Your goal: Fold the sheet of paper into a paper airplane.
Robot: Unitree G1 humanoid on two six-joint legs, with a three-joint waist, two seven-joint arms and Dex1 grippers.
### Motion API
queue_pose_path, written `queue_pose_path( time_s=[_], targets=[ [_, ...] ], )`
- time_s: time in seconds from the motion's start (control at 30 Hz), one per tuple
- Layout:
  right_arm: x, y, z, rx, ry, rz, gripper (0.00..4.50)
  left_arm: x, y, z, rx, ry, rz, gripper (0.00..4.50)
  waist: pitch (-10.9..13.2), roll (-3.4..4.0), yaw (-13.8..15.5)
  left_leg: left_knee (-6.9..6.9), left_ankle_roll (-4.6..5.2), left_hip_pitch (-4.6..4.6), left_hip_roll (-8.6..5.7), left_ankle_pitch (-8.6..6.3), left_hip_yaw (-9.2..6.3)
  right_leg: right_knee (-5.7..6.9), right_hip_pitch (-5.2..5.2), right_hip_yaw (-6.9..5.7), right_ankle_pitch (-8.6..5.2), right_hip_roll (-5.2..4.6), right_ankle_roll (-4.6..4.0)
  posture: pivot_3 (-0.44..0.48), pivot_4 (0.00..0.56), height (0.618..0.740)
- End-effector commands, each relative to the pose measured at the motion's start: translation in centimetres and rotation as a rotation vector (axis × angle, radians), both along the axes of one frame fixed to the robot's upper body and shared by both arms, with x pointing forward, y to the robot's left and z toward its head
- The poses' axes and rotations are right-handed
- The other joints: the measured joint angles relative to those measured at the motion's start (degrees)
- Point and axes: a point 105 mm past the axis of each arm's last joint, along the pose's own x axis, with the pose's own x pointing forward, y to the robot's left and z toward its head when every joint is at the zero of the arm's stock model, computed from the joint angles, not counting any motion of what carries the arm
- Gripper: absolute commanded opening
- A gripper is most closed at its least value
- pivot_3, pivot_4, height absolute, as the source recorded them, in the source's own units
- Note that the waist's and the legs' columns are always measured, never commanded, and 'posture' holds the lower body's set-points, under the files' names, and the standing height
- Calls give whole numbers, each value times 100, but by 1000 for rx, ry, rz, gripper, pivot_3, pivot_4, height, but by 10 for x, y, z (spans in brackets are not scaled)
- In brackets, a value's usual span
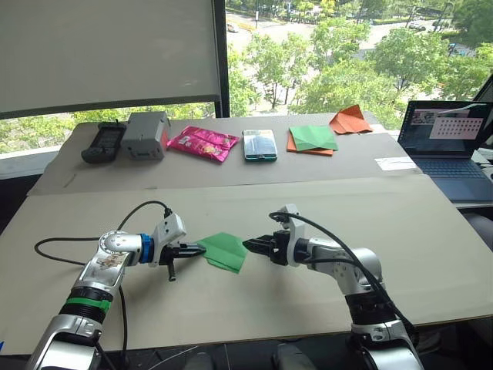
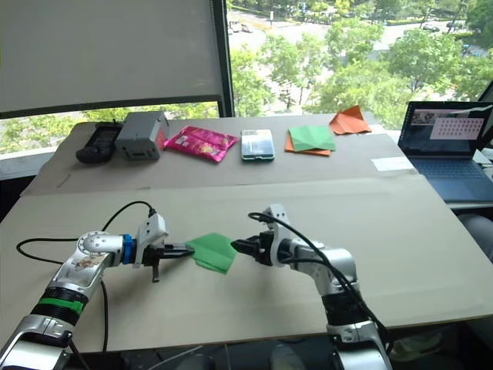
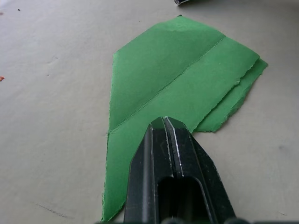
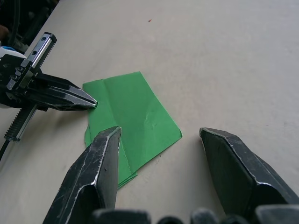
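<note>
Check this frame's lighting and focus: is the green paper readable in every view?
Head views: bright daylit window, yet the sheet of paper is evenly lit. Left wrist view: creases crisp, the left tool shut on its edge. Right wrist view: paper sharp, the right tool's open fingers near and soft.

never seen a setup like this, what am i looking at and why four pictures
A two-armed humanoid robot is folding paper at a beige table. Two pictures come from its head, looking down; the other two come from cameras on each wrist. Its left hand, fingers shut, pinches one corner of a creased bright-green paper sheet. Its right hand is open at the sheet's other side. Along the far edge lie a green-and-orange paper stack, an orange folded paper shape and a pink snack packet. A laptop sits to the right.
</note>
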Motion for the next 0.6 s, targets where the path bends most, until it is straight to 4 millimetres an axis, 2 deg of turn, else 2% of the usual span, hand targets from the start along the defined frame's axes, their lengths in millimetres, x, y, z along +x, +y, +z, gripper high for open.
queue_pose_path(
  time_s=[0.03, 0.37, 0.6],
  targets=[
    [-8, 10, -5, 9, 12, 31, 2988, -11, 8, -25, 64, 90, 27, 0, -1, 0, -15, 0, 0, 0, 0, 0, 0, 0, 0, 0, 0, 0, 0, 0, 150, 740],
    [-14, 38, -6, 28, 2, 100, 2988, -15, 13, -24, 68, 93, 39, 0, -5, 1, -39, -12, 2, 6, 1, -1, 0, 1, -4, 0, -1, 1, -2, 0, 150, 740],
    [-13, 46, -3, 25, -18, 129, 2988, -16, 13, -25, 69, 93, 43, 0, -6, -1, -38, -12, 2, 6, 2, -1, 0, 0, -5, 0, -1, 1, -2, 0, 150, 740]
  ],
)
